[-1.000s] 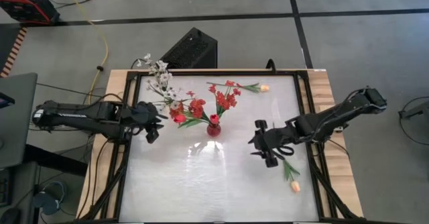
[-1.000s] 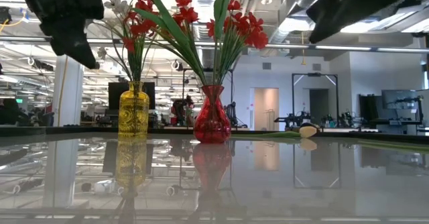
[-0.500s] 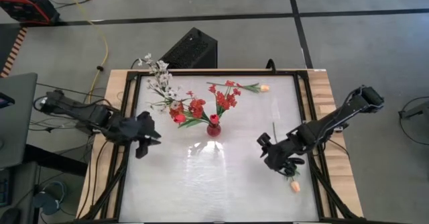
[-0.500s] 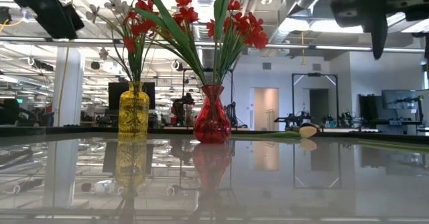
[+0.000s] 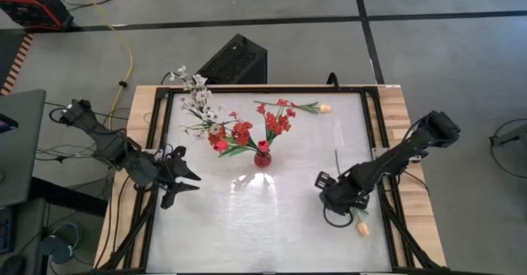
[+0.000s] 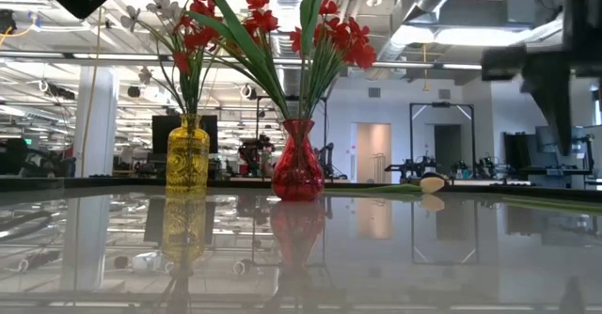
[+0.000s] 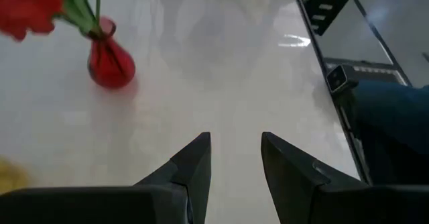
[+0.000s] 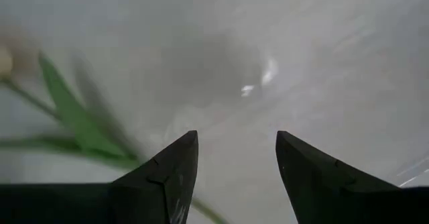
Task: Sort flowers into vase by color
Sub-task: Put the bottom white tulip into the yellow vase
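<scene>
- The right gripper hangs low over the near right part of the glossy white table, its dark fingers spread apart and holding nothing, just beside a peach-orange tulip bud on a long green stem that lies flat there.
- In the right wrist view the leaf lies just left of the open fingers and that stem runs under the left one into view between them, so the step in hand appears to be the reach for this flower.
- The next move likely calls for bringing the open fingers astride the thin stem and closing on it before any lift; on so slick a surface the stem could slide away.
- The left gripper waits at the left edge of the table, fingers parted and empty, aimed across towards the vases.
- A small red glass vase at mid-table holds red blossoms on green stems.
- To its left, a yellow glass vase carries red blooms and a white small-blossom spray.
- A second peach-orange tulip bud lies on the far side of the table, not in a vase.
</scene>
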Robot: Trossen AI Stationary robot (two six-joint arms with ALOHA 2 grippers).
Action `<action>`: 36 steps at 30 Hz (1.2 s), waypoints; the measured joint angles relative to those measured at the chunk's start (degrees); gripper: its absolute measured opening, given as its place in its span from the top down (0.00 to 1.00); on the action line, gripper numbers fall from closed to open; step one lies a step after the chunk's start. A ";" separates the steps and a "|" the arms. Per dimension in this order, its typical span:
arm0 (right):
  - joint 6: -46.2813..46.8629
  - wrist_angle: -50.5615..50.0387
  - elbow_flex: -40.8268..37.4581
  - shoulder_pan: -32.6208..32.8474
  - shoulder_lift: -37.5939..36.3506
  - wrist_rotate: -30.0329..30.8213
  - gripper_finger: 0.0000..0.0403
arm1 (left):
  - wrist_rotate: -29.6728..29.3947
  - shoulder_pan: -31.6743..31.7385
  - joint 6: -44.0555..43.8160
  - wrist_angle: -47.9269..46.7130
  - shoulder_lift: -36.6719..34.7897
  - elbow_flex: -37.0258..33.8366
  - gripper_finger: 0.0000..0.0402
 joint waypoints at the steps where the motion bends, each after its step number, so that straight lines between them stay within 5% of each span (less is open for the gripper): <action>1: -1.18 -1.08 0.00 0.41 1.25 0.00 0.44 | -0.99 -0.78 0.07 0.54 0.45 0.00 0.70; 12: -16.79 -11.48 -0.02 6.01 13.03 1.71 0.44 | -3.80 -2.58 -0.52 1.24 4.07 0.00 0.70; 19: -17.48 -10.61 0.17 6.40 17.53 3.67 0.48 | -4.14 -2.58 -0.53 1.28 4.18 0.00 0.70; 36: 4.01 -0.18 -5.91 10.84 7.41 1.94 0.96 | -4.11 -2.56 -0.68 1.25 4.18 0.00 0.70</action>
